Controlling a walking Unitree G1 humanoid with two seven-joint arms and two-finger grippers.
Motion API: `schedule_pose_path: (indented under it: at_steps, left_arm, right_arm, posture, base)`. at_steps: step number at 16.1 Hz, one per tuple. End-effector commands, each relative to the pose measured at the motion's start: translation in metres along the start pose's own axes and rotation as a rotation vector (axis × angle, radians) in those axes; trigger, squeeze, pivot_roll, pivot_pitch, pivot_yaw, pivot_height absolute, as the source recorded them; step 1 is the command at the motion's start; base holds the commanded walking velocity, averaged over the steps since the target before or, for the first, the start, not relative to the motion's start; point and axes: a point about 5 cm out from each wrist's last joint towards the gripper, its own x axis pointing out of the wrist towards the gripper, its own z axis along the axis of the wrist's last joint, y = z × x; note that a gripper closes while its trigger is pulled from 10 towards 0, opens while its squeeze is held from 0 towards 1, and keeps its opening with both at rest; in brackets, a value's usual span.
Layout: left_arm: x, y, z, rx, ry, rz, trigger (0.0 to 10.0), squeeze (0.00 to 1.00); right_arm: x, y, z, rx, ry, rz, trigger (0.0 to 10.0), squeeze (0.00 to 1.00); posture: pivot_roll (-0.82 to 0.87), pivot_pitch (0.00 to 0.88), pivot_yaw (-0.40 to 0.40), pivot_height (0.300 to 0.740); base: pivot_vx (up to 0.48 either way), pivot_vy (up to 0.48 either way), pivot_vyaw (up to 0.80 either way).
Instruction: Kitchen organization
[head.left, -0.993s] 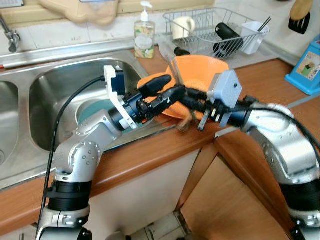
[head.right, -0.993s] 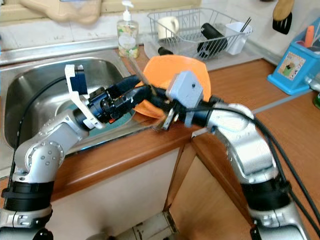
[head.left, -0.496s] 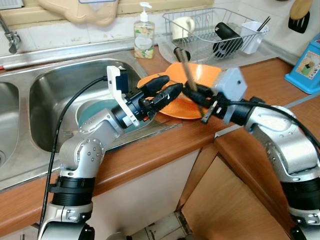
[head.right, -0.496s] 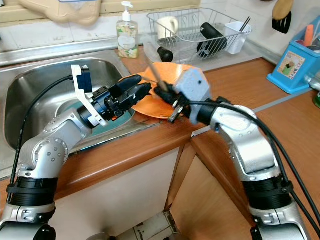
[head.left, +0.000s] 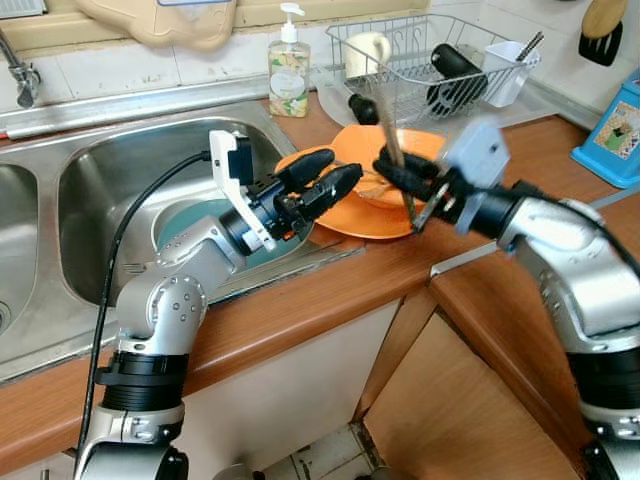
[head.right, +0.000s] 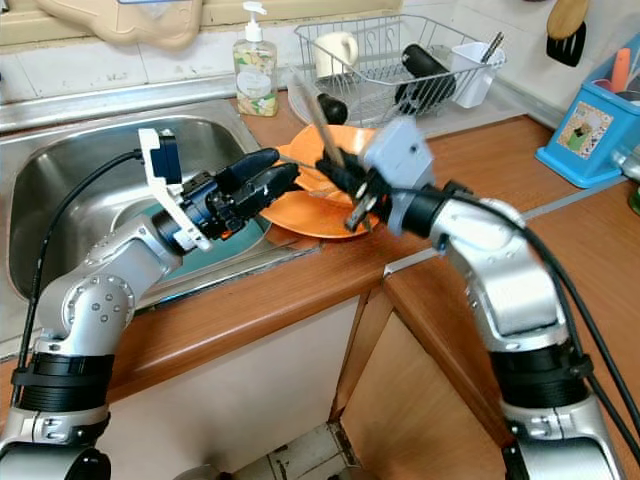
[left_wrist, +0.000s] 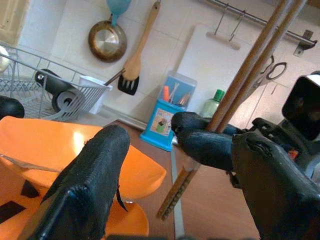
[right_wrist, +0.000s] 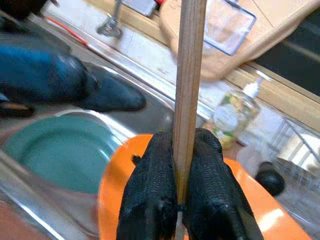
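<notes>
From my head, my right gripper (head.left: 397, 170) pinches wooden chopsticks (head.left: 389, 140) upright over the orange plate (head.left: 350, 212) on the counter (head.left: 330, 290) beside the sink (head.left: 90, 180). My left gripper (head.left: 322, 178) hovers spread at the plate's edge. My right wrist shows fingers (right_wrist: 155, 195) clamping the sticks above the orange plate.

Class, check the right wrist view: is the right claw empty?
No: the right claw is shut on wooden chopsticks above the orange plate.
</notes>
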Motion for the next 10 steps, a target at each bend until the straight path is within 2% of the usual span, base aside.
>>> schedule_pose_path:
  at_steps: [1, 2, 3, 4, 6, 8, 9, 10]
  left_arm:
    - [0.003, -0.009, 0.007, -0.008, -0.023, -0.068, 2.3, 0.0]
    - [0.004, -0.011, 0.007, -0.018, -0.027, -0.084, 0.3, 0.0]
    - [0.005, -0.015, 0.006, -0.038, -0.026, -0.113, 0.0, 0.0]
    - [0.005, -0.016, 0.005, -0.045, -0.025, -0.12, 0.0, 0.0]
    - [0.006, -0.018, 0.004, -0.057, -0.022, -0.129, 2.5, 0.0]
    - [0.006, -0.022, 0.002, -0.082, -0.017, -0.154, 10.0, 0.0]
    - [0.006, -0.021, 0.0, -0.082, -0.009, -0.149, 10.0, 0.0]
    - [0.006, -0.021, -0.001, -0.084, -0.001, -0.146, 8.8, 0.0]
  right_arm:
    - [-0.002, 0.007, 0.006, 0.006, -0.009, 0.063, 0.0, 0.0]
    - [-0.002, 0.01, 0.005, 0.008, -0.003, 0.085, 0.0, 0.0]
    - [-0.001, 0.02, 0.001, 0.019, 0.012, 0.124, 0.0, 0.0]
    - [-0.001, 0.023, -0.001, 0.022, 0.016, 0.133, 0.0, 0.0]
    - [0.001, 0.03, -0.004, 0.026, 0.028, 0.163, 0.0, 0.0]
    - [0.003, 0.041, -0.007, 0.034, 0.045, 0.207, 0.0, 0.0]
    - [0.004, 0.042, -0.006, 0.035, 0.043, 0.211, 0.0, 0.0]
    - [0.005, 0.044, -0.005, 0.037, 0.038, 0.217, 0.0, 0.0]
  posture:
    - [-0.19, 0.0, 0.005, 0.74]
    - [-0.19, 0.0, 0.005, 0.74]
    - [-0.19, 0.0, 0.002, 0.74]
    - [-0.19, 0.0, 0.002, 0.74]
    - [-0.19, 0.0, 0.002, 0.74]
    - [-0.19, 0.0, 0.0, 0.74]
    - [-0.19, 0.0, 0.0, 0.74]
    - [-0.19, 0.0, 0.0, 0.74]
  base:
    - [0.0, 0.0, 0.0]
    - [0.0, 0.0, 0.0]
    - [0.0, 0.0, 0.0]
    - [0.0, 0.0, 0.0]
    - [0.0, 0.0, 0.0]
    - [0.0, 0.0, 0.0]
    - [0.0, 0.0, 0.0]
    - [0.0, 0.0, 0.0]
